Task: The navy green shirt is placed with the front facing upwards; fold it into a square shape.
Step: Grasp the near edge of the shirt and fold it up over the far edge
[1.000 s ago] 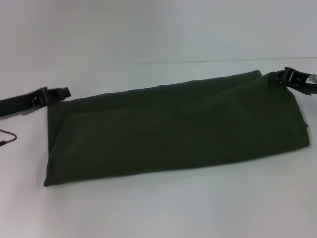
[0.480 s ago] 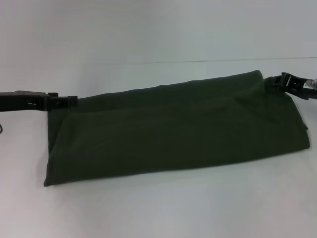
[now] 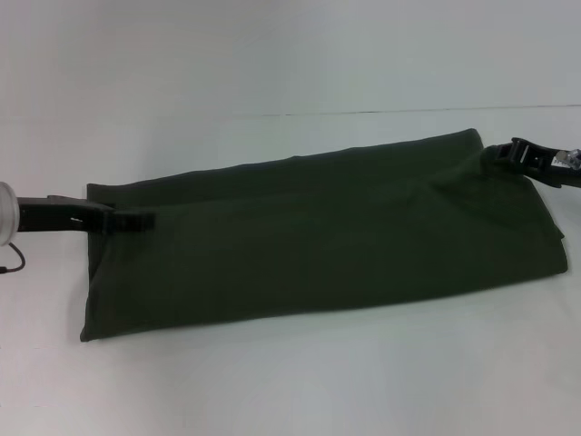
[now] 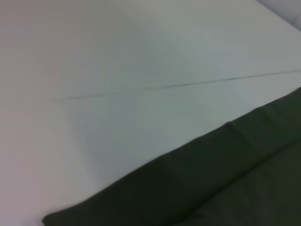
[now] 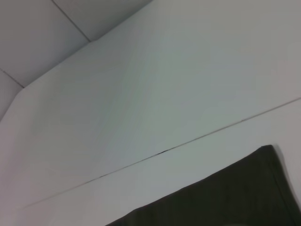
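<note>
Left gripper (image 3: 136, 220): I couldn't tell how its fingers stood, the dark tips overlapped the shirt's left end, near the upper edge of the fold, low over the cloth. Right gripper (image 3: 510, 153): fingers not readable either, tips touching the far right corner of the shirt, arm coming in from the right edge. The navy green shirt (image 3: 318, 236) lay folded into a long band across the white table (image 3: 290, 381), left end nearer me, right end farther back, no lettering showing. Both wrist views gave me only shirt edge and table
</note>
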Controlling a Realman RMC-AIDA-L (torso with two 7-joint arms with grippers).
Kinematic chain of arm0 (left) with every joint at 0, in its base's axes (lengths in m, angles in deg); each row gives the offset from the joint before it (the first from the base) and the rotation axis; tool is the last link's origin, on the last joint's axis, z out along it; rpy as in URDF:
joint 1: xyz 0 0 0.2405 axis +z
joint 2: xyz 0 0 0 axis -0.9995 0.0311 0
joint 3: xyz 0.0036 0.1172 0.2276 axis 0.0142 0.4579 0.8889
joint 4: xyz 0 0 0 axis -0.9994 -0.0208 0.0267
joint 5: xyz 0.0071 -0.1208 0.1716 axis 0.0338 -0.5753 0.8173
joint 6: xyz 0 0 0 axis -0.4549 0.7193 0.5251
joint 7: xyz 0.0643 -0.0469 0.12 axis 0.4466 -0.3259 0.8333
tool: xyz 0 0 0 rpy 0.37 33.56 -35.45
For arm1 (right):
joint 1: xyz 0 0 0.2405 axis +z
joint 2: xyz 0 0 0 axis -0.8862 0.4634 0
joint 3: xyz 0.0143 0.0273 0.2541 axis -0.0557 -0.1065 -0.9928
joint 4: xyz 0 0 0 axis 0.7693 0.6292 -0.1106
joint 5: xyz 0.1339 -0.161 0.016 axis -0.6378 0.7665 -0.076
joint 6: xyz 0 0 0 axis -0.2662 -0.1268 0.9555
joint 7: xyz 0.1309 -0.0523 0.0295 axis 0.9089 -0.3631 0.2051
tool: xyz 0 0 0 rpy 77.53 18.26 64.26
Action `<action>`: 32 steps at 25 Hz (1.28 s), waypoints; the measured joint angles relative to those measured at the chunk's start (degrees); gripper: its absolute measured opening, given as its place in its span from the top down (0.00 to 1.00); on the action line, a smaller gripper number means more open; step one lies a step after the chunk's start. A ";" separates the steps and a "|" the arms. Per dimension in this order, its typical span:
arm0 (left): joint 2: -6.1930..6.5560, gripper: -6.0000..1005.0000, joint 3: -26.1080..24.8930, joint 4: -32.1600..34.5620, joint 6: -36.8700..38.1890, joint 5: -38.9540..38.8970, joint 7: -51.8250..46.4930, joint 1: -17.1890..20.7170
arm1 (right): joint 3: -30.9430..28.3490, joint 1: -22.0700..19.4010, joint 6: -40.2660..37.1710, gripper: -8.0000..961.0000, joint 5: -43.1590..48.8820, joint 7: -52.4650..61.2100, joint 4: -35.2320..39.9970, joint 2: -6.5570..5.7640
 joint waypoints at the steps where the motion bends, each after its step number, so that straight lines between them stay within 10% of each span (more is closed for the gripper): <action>1: -0.11 0.20 0.37 -0.14 -0.43 -0.02 0.06 0.00 | 0.00 0.06 0.03 0.95 0.02 -0.03 -0.01 0.00; 32: -0.58 0.22 3.97 -2.69 -8.84 1.97 -6.89 -0.48 | 1.86 0.40 1.13 0.95 0.09 0.08 -0.02 0.19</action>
